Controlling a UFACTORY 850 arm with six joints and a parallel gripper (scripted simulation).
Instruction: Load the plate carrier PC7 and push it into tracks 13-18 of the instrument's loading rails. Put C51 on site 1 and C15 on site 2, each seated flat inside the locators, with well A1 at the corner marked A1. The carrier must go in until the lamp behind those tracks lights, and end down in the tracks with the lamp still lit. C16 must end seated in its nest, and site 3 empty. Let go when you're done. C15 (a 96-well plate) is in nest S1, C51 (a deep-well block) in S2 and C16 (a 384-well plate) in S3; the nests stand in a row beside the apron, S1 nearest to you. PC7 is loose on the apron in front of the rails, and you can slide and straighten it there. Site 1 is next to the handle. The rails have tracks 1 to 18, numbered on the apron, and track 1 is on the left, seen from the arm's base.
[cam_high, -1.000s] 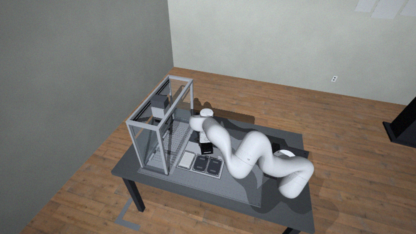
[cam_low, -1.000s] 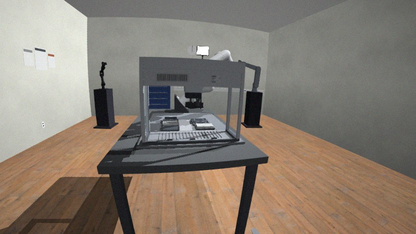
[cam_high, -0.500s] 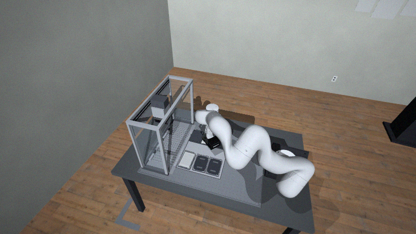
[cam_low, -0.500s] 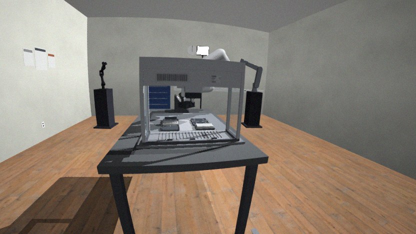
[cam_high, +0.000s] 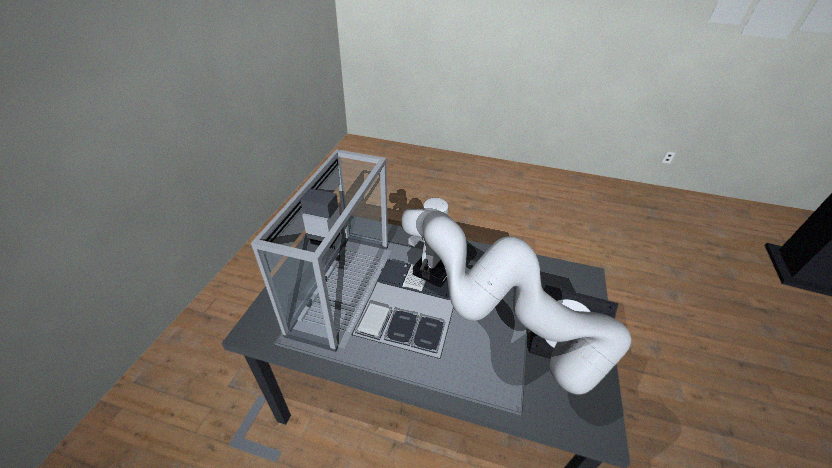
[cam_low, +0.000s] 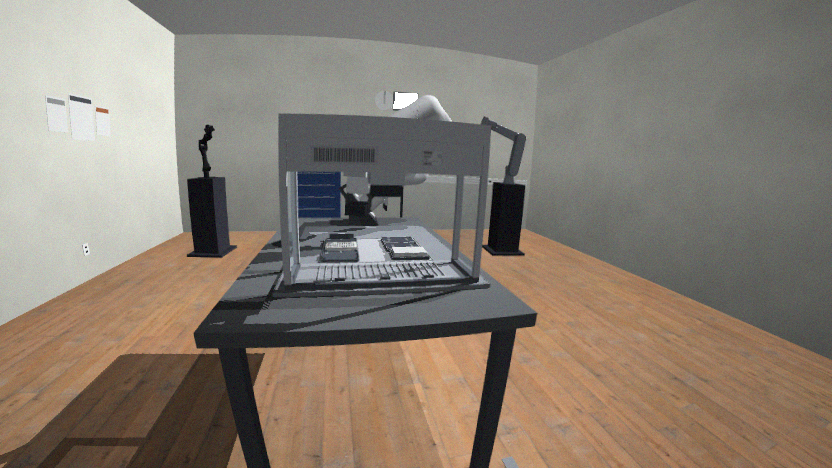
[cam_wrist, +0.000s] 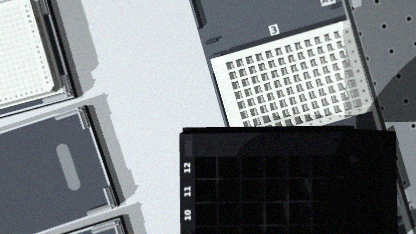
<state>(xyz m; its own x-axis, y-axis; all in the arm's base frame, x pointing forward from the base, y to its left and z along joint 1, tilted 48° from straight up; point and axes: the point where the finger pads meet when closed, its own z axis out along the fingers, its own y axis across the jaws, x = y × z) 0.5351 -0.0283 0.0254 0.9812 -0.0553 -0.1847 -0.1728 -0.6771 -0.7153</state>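
The task looks roughly half done, by my reading. The dark grey plate carrier PC7 lies loose on the pale apron in front of the glass-walled instrument, not yet pushed into the rails. A white 96-well plate, C15, sits on the carrier just beside the printed "3", which I take to be site 2. The bare dark area above that number, probably site 3, holds nothing.

The black deep-well block C51 fills the lower part of the wrist view. The gripper has its fingers clamped on this block, spread wide across it, over the carrier end next to C15. I cannot tell whether the block touches the carrier yet.

In the row of nests, the white 384-well plate C16 sits in its nest. The neighbouring dark nest with the oblong slot is vacant, and the top view shows two dark vacant nests beside the white plate on the grey bench.

Left to do: seat C51 on site 1, release, straighten the carrier, slide it into tracks 13-18 until the lamp lights, and let go.
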